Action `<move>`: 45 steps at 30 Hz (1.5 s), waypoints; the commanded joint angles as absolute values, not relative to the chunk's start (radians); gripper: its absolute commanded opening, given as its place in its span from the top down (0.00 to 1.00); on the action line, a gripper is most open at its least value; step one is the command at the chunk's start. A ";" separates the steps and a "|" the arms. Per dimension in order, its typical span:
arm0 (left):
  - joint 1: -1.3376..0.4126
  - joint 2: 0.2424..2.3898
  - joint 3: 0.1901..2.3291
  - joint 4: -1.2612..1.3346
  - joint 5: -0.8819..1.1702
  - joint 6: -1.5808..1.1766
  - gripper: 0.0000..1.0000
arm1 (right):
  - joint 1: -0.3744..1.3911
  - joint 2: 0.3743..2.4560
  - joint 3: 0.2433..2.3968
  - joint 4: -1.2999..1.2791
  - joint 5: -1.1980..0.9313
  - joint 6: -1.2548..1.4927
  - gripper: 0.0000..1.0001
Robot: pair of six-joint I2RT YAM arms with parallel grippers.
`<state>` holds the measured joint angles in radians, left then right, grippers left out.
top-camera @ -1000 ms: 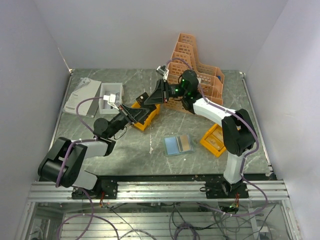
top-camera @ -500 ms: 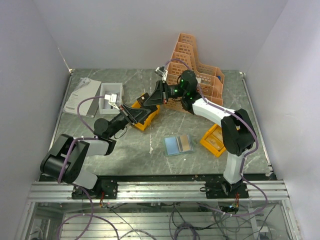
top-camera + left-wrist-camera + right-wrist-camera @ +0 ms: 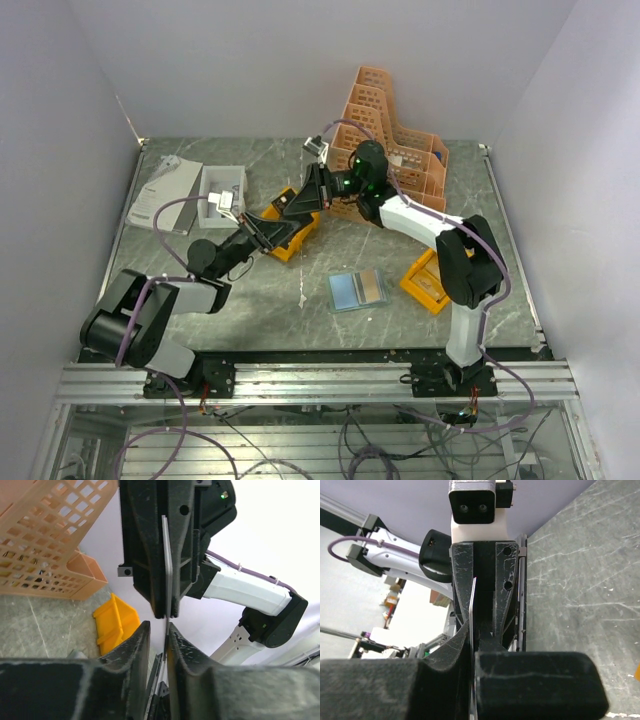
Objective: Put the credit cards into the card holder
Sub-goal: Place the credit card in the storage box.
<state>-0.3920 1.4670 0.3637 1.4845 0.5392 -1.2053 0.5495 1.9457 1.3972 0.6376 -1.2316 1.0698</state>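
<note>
The card lies flat in mid-air, its long axis running crosswise between both arms. The right gripper is clamped on it. The left gripper brackets the other side, but I cannot tell whether it grips. The card holder lies open on the table, well apart towards the bases and nearer the right arm.
</note>
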 commanded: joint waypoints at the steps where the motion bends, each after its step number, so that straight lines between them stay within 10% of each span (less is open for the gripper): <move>1: -0.369 1.433 0.264 1.571 0.520 -1.170 0.62 | 0.574 1.963 1.462 0.606 -1.238 1.011 1.00; 6: -0.314 1.282 0.079 1.452 0.446 -1.109 0.47 | 0.572 2.013 1.599 0.258 -1.137 0.672 1.00; 16: -0.272 0.770 0.166 0.305 0.076 -0.855 0.26 | 0.576 2.216 1.818 -0.226 -0.861 0.233 1.00; 45: -0.239 1.130 0.221 0.545 0.207 -0.877 0.33 | 0.618 2.373 1.918 -0.332 -0.778 0.196 0.91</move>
